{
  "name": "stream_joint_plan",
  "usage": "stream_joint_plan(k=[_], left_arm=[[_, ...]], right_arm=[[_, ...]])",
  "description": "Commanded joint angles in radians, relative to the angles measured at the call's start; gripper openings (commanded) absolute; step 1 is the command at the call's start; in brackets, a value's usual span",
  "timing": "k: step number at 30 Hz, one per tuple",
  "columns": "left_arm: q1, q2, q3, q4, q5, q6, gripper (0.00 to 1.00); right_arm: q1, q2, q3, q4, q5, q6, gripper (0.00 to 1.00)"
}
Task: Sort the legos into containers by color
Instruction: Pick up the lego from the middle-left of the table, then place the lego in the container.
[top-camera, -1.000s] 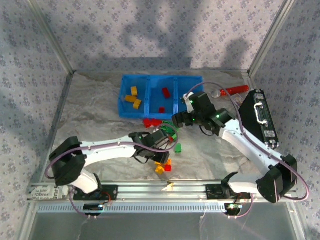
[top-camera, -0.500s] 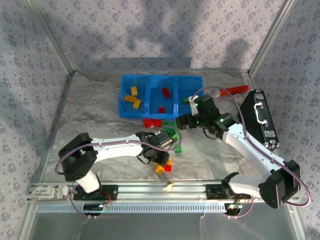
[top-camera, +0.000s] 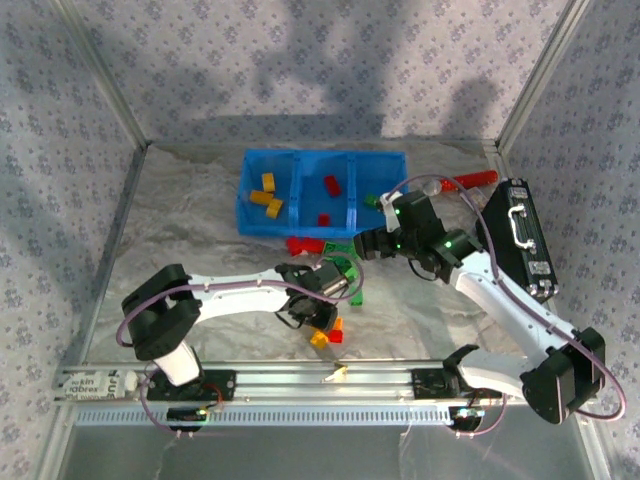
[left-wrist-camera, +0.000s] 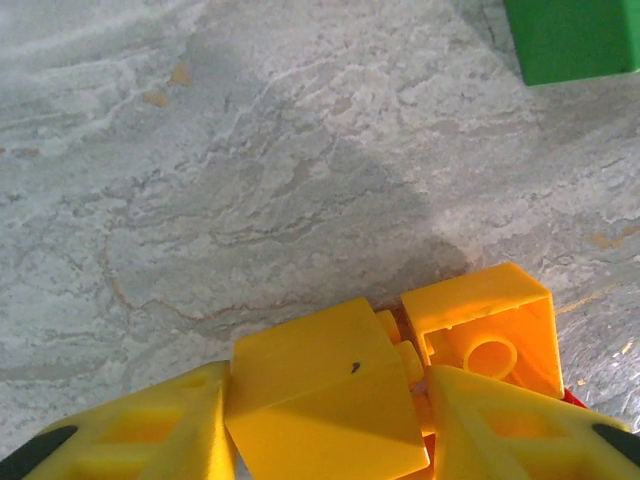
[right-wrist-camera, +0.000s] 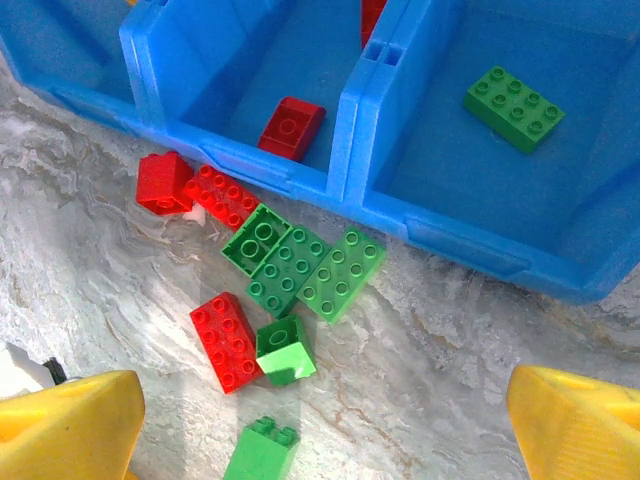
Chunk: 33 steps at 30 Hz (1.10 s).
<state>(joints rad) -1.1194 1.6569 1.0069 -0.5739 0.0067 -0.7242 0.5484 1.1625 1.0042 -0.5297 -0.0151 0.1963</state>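
At the bottom of the left wrist view, the left gripper (left-wrist-camera: 328, 400) is positioned right at the marbled table (left-wrist-camera: 250, 150). Its yellow fingers (left-wrist-camera: 150, 435) are closing on both sides of a yellow brick (left-wrist-camera: 320, 390) that lies on the surface. A second yellow-orange brick (left-wrist-camera: 490, 335), hollow side up, is seen touching it at lower right, and a cropped green brick (left-wrist-camera: 575, 35) is cut off by the upper right corner. In the overhead view these yellow pieces are found low in the centre, near the arm bases.

Farther up, loose red bricks (right-wrist-camera: 222, 197) and loose green bricks (right-wrist-camera: 300, 268) are scattered on the table just in front of the blue tray (right-wrist-camera: 450, 240). The right gripper (right-wrist-camera: 325, 400) is held above the table near this group, its jaws spread wide with nothing between them.

Inside the tray, sorted yellow bricks (top-camera: 265, 195) are seen in the left compartment and sorted red bricks (top-camera: 331, 185) in the middle one. A lone green brick (right-wrist-camera: 513, 108) is seen in the right one.

At the far right of the overhead view, a black case (top-camera: 522, 240) is seen near a red cylinder (top-camera: 470, 180).
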Motion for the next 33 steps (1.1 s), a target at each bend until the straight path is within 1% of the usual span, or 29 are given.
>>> stream_joint_plan(k=[1,4,10,14,16,18,21,23,24,26,28,30,31,33], left_arm=[[-0.007,0.034,0.008,-0.050,-0.027,-0.014,0.43],[0.005,0.022,0.010,-0.061,-0.040,-0.010,0.41],[0.049,-0.041,0.024,-0.088,-0.049,0.018,0.40],[0.111,-0.121,0.038,-0.136,-0.064,0.047,0.40],[0.163,-0.160,0.045,-0.159,-0.071,0.066,0.40],[0.246,-0.198,0.058,-0.180,-0.079,0.092,0.40],[0.394,-0.230,0.113,-0.198,-0.101,0.151,0.40],[0.505,-0.223,0.165,-0.182,-0.111,0.196,0.40],[0.561,-0.204,0.205,-0.173,-0.109,0.210,0.40],[0.644,-0.153,0.294,-0.149,-0.096,0.237,0.40],[0.697,-0.078,0.396,-0.126,-0.083,0.256,0.40],[0.731,0.024,0.523,-0.140,-0.078,0.278,0.40],[0.739,0.065,0.577,-0.157,-0.079,0.288,0.43],[0.745,0.148,0.687,-0.217,-0.085,0.307,0.70]], right_arm=[[-0.009,-0.028,-0.009,-0.001,0.006,0.017,0.95],[-0.008,-0.029,-0.010,-0.003,0.005,0.017,0.95],[-0.010,-0.035,-0.010,-0.007,0.006,0.015,0.95],[-0.013,-0.042,-0.013,-0.007,0.007,0.014,0.95],[-0.016,-0.041,-0.012,-0.007,0.005,0.014,0.95],[-0.016,-0.043,-0.016,-0.004,0.000,0.014,0.95],[-0.016,-0.041,-0.018,-0.004,-0.006,0.018,0.95],[-0.016,-0.042,-0.020,-0.002,-0.013,0.021,0.95],[-0.015,-0.043,-0.025,0.002,-0.016,0.024,0.95],[-0.012,-0.043,-0.030,0.005,-0.030,0.033,0.95],[-0.003,-0.041,-0.030,0.008,-0.037,0.040,0.95],[0.010,-0.041,-0.029,0.004,-0.035,0.043,0.95],[0.015,-0.043,-0.026,-0.001,-0.032,0.043,0.95],[0.026,-0.050,-0.024,-0.013,-0.022,0.042,0.95]])
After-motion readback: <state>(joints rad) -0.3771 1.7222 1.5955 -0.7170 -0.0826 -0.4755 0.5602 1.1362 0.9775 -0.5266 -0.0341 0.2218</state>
